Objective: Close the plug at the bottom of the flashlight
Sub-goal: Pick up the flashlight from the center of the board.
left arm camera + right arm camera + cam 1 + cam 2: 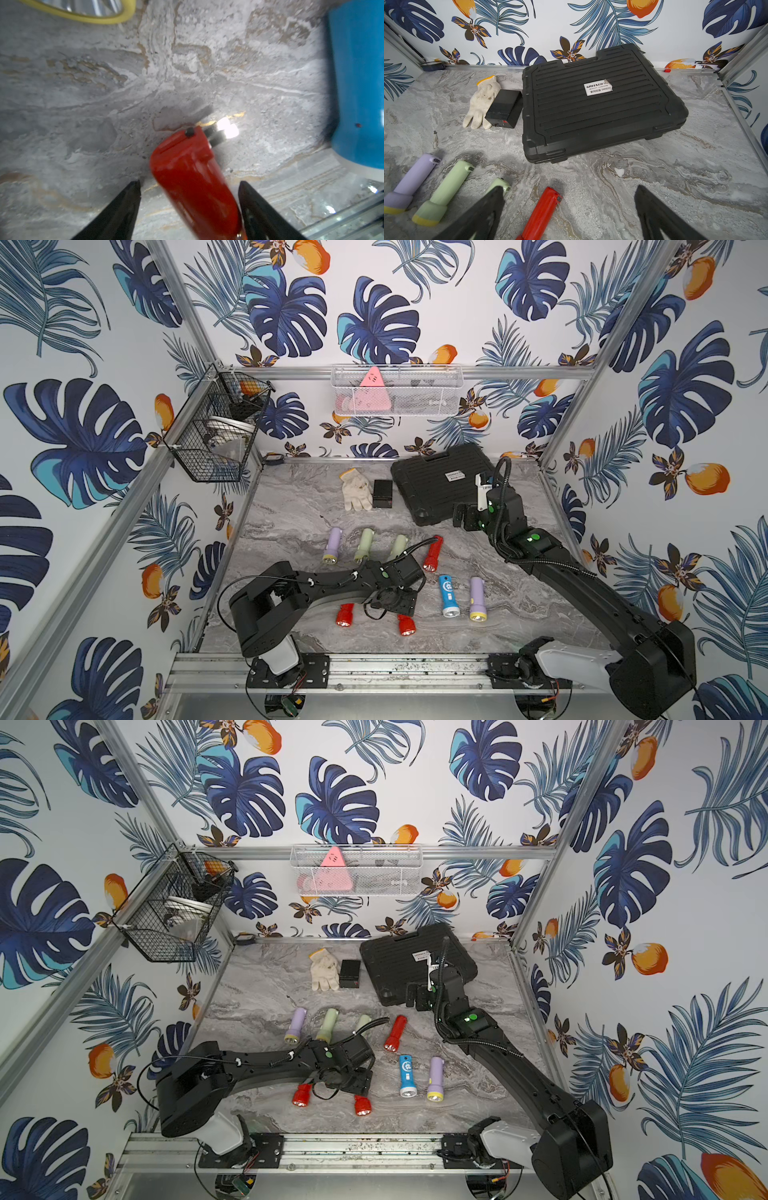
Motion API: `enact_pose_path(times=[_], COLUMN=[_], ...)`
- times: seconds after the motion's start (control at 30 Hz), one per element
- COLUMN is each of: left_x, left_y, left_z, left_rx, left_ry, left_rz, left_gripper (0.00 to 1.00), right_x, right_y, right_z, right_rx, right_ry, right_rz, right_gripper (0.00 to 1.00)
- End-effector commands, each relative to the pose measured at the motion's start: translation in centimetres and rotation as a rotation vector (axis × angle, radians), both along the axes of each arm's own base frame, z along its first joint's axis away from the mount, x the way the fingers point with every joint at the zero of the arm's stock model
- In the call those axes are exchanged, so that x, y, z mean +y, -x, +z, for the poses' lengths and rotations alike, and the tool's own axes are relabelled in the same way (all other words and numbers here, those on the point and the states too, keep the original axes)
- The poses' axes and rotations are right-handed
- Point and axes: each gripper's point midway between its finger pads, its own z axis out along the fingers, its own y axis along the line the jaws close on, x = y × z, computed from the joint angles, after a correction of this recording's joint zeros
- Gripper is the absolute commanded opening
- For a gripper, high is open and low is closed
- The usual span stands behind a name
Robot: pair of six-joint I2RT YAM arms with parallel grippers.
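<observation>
Red flashlight [193,182], shiny prongs [223,133] out

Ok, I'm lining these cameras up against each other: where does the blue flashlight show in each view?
In a top view: blue flashlight in the near row, just left of the purple flashlight.
In a top view: same spot.
Left wrist: cropped blue body at the frame's edge.
Right wrist: not in it.
Shared landmark: the red flashlight lying beside it.
</observation>
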Motion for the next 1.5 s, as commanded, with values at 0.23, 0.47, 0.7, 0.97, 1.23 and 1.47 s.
enact_pose_path(times=[0.23,0.47,0.7,0.97,1.23,1.47], left_x=[0.9,1.0,1.6,1.4,0.5,-1.6], left_y=[0.7,0.3,0.4,0.8,0.2,-1.8], left_z=[-1.3,-0.6,-0.7,-1.6,0.2,5.8], left_rx=[0.018,-0.003,0.010,0.028,-0.022,-0.195], left_ry=[-0.045,-0.069,-0.126,-0.106,-0.052,0.078], left_rz=[-0.048,-0.077,-0.126,-0.126,-0.136,-0.207], left_gripper=[0.56,0.44,0.51,0.36,0.19,0.00], right_x=[0.2,0.3,0.3,0.3,0.0,0.8], right_y=[-0.3,-0.4,-0.4,-0.4,-0.6,-0.6], right_z=[0.2,-0.3,-0.1,-0.3,-0.3,0.1], right_rx=[-0.010,0.006,0.000,0.005,0.001,0.009], right_ry=[0.003,0.011,0.006,0.014,0.028,-0.005], right_rz=[0.008,0.011,0.010,0.007,-0.004,0.032], right_gripper=[1.00,1.00,1.00,1.00,1.00,1.00])
